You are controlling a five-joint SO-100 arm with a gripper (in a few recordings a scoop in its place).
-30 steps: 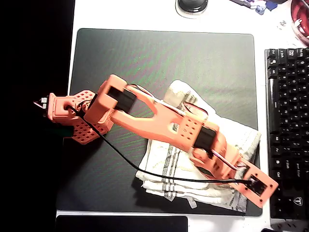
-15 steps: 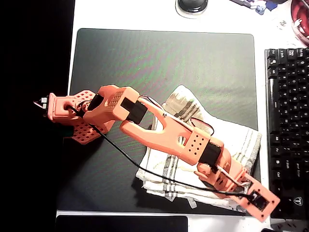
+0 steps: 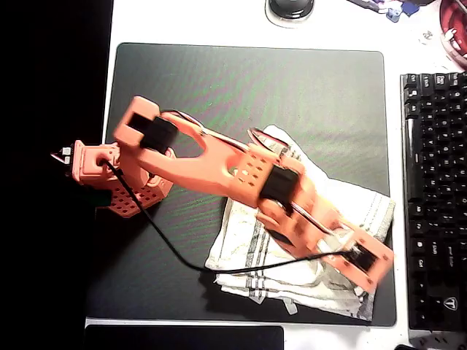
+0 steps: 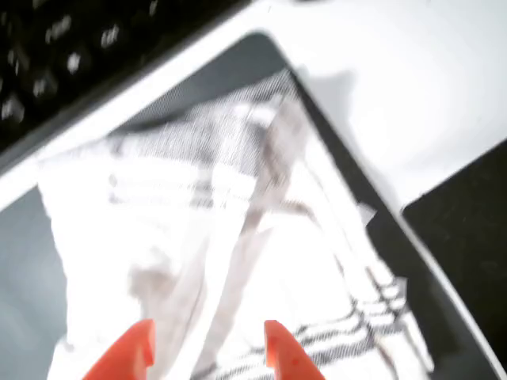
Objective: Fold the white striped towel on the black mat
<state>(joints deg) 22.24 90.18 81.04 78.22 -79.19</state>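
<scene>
While the orange arm [image 3: 219,164] stretches from its base at the mat's left edge toward the lower right in the overhead view, the claw [image 4: 207,352] hangs above the cloth; its two orange fingertips [image 4: 131,356] stand apart with a gap between them and nothing gripped. The wrist picture is motion-blurred. A black cable [image 3: 175,251] loops from the base to the wrist.

Directly beneath the claw: the white striped towel [image 3: 252,244], rumpled, roughly doubled over, creased ridges running away from the fingertips. Grey-green stripe groups show just right of the claw in the wrist view and again at the cloth's far edge beyond it. The towel lies on the black mat [image 3: 241,87], in its lower right part in the overhead view.

Beyond the towel, in the wrist view: the mat's rounded corner, then white tabletop [image 4: 412,87]. Far left of the claw, a black keyboard [image 3: 434,182] just beside the mat's edge.
</scene>
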